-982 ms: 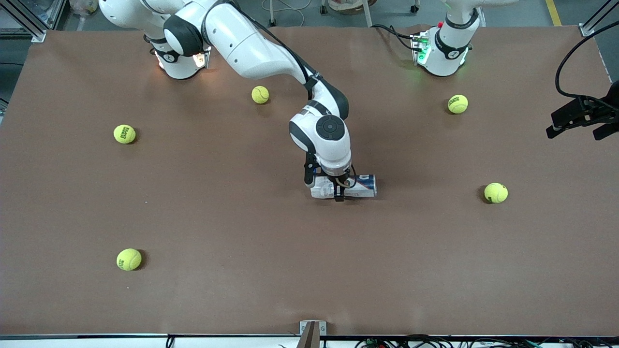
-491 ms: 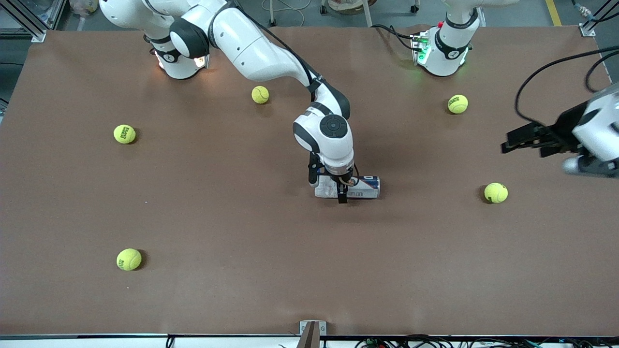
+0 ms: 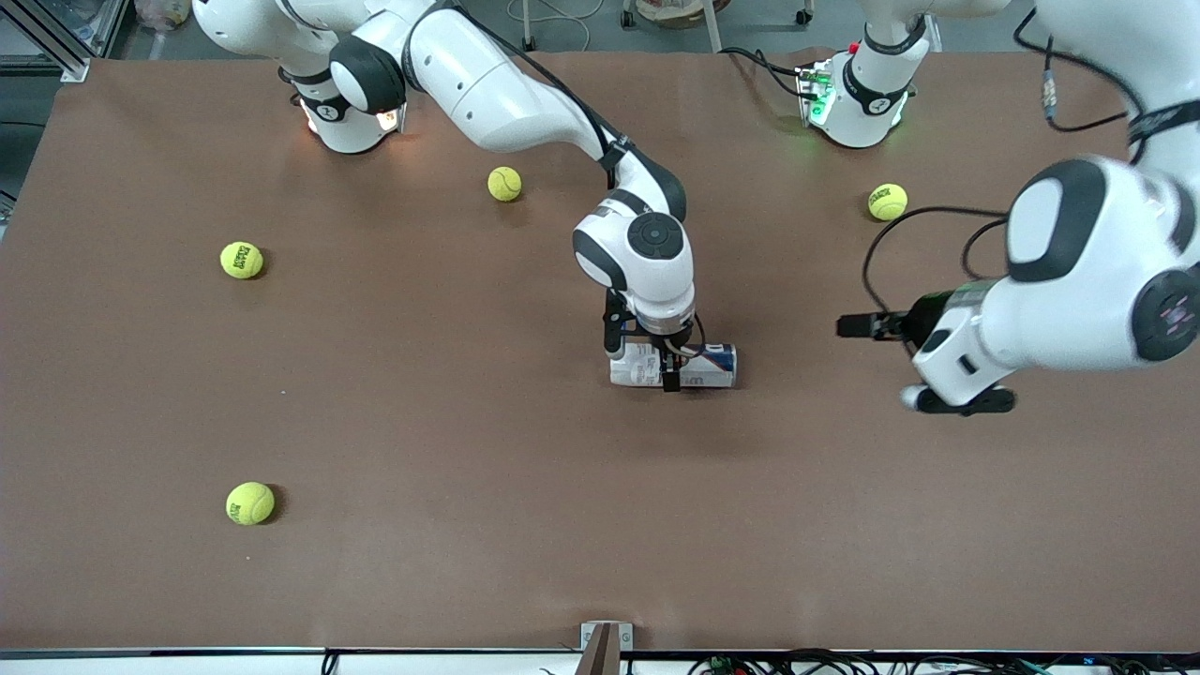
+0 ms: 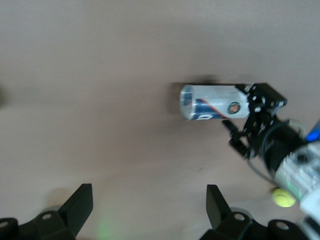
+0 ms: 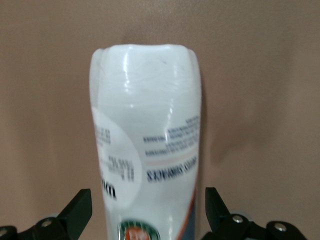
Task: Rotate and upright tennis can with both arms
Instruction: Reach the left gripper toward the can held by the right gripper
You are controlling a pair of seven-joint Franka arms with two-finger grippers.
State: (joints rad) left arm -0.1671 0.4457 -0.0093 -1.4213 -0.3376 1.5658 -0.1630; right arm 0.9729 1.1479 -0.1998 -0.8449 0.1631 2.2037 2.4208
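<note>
Brown table (image 3: 469,450), scattered tennis balls (image 3: 249,502)

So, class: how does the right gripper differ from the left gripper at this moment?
The right gripper straddles the lying tennis can at mid-table, fingers either side; the left gripper hangs over bare table toward the left arm's end, with nothing between its fingers. The right points down; the left points mostly down too, tilted slightly toward the can. Both are open.

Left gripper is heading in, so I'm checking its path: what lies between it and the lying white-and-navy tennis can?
Only bare brown table lies between the open left gripper and the white-and-navy clear-plastic tennis can, as the left wrist view shows.
</note>
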